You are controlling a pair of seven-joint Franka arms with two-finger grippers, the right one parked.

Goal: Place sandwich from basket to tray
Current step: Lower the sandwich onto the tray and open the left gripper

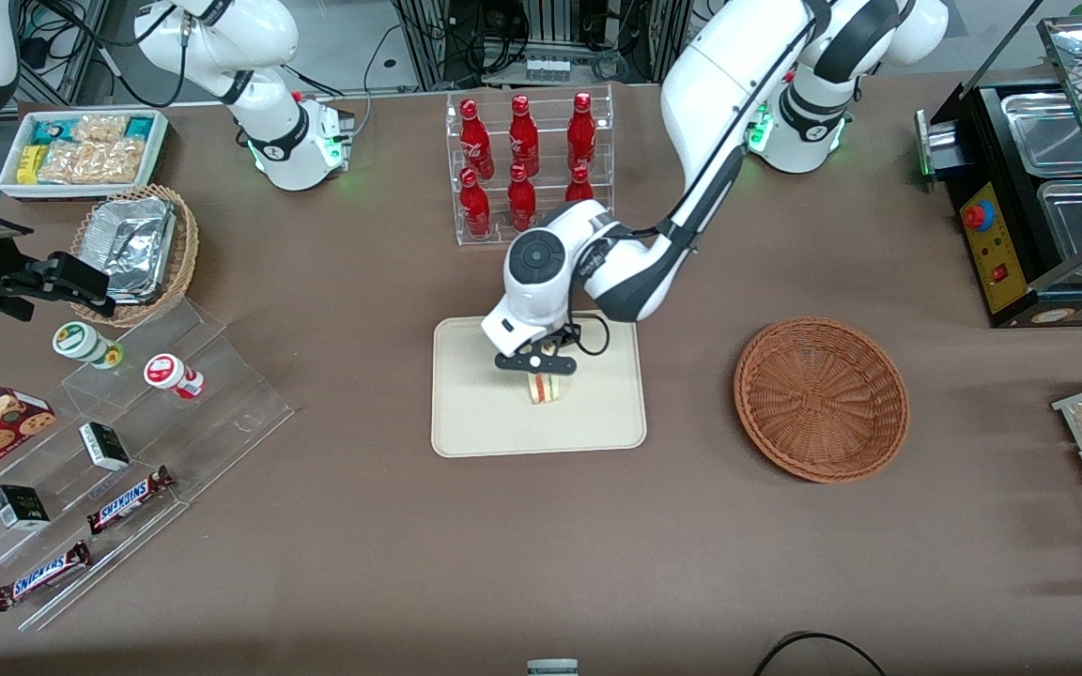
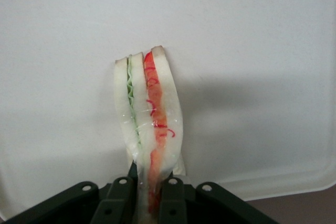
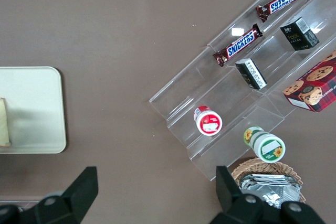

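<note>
The sandwich (image 1: 547, 387) stands on edge over the cream tray (image 1: 475, 413), pinched by the claw (image 1: 541, 364), with the wicker basket (image 1: 821, 399) well apart on the bench (image 1: 541, 563).

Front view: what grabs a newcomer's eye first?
The gripper over the cream tray, fingers shut on the sandwich, whose lower end looks down at the tray surface. Next, the empty reddish-brown basket beside the tray, toward the working arm's end. Then the red bottles in a clear rack, farther from the camera than the tray.
</note>
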